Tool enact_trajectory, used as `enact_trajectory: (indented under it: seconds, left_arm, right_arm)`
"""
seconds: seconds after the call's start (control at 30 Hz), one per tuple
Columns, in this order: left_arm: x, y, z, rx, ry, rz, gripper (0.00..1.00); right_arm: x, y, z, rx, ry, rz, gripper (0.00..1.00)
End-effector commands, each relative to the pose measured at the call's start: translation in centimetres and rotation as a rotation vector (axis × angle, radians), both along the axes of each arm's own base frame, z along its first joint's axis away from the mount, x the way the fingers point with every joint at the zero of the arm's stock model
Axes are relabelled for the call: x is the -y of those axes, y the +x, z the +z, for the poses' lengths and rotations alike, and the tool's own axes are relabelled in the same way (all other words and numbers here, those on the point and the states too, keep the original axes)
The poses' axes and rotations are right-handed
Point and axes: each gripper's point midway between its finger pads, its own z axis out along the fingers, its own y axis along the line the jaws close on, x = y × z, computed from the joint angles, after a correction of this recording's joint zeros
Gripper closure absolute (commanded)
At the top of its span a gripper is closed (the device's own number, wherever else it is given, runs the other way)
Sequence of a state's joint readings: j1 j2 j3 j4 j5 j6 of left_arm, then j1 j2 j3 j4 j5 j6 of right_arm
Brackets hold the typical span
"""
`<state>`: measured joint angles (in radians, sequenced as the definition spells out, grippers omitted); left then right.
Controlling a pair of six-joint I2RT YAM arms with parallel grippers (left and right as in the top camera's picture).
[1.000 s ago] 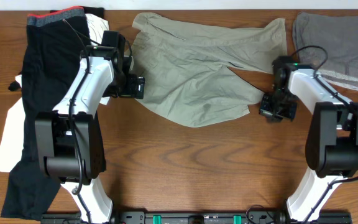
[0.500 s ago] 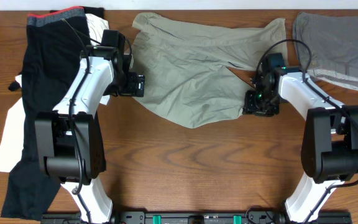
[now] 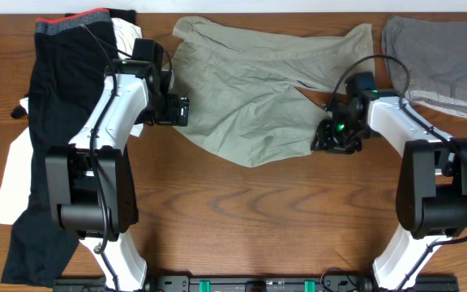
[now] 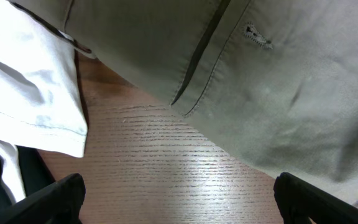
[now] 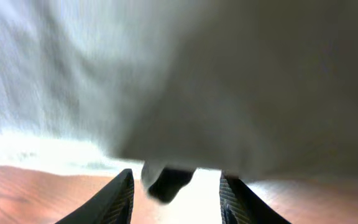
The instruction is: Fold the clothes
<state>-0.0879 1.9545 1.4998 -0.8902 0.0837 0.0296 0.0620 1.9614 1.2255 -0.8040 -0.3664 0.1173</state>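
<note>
The light khaki shorts lie spread and wrinkled at the back middle of the wooden table, waistband to the left and legs to the right. My left gripper is at their left edge. In the left wrist view it is open wide over bare wood, with the shorts' pocket seam just ahead. My right gripper is at the hem of the nearer leg. In the right wrist view it is open, with a fold of the shorts hanging between the fingers.
A black garment with a red and grey waistband lies along the left side on top of a white garment, whose sleeve shows in the left wrist view. A grey folded garment is at the back right. Bare wood lies in front.
My right arm has swung left from the bare table beside the shorts onto the hem of the nearer leg. The left arm has not moved.
</note>
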Motion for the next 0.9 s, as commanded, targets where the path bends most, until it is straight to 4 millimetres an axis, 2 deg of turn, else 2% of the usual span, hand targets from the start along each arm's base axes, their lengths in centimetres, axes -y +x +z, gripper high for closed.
enact_trajectory:
  seconds: [0.0, 0.13, 0.37, 0.4, 0.47, 0.5, 0.67, 0.77, 0.87]
  left_arm:
    - [0.2, -0.2, -0.2, -0.01, -0.01, 0.002, 0.02]
    - [0.2, -0.2, -0.2, -0.01, -0.01, 0.002, 0.02]
    - [0.2, 0.0, -0.2, -0.003, -0.01, 0.002, 0.02]
    - [0.2, 0.0, -0.2, -0.003, -0.011, 0.002, 0.02]
    - [0.2, 0.0, -0.2, -0.003, -0.011, 0.002, 0.02]
    - [0.2, 0.0, -0.2, -0.003, -0.011, 0.002, 0.02]
    - [0.2, -0.2, -0.2, -0.011, -0.01, 0.002, 0.02]
    - [0.1, -0.4, -0.3, -0.018, -0.009, 0.003, 0.02]
    - [0.1, -0.7, -0.3, -0.03, -0.008, 0.003, 0.02]
  right_arm:
    - [0.4, 1.1, 0.0, 0.037, 0.022, -0.044, 0.56]
    - [-0.4, 2.2, 0.0, 0.072, 0.036, -0.06, 0.51]
    - [-2.4, 1.5, -0.1, 0.065, 0.037, -0.003, 0.55]
    - [-2.6, 1.3, -0.1, 0.059, 0.036, 0.003, 0.63]
    - [-2.6, 0.7, -0.2, 0.034, 0.026, 0.0, 0.91]
    - [-2.3, 0.4, -0.4, 0.013, 0.009, -0.019, 0.99]
    - [0.3, -1.6, -0.4, -0.092, -0.056, -0.091, 0.99]
    - [3.4, -3.0, 0.5, -0.149, -0.117, -0.153, 0.99]
    - [7.5, -4.0, 1.8, -0.181, -0.201, -0.258, 0.99]
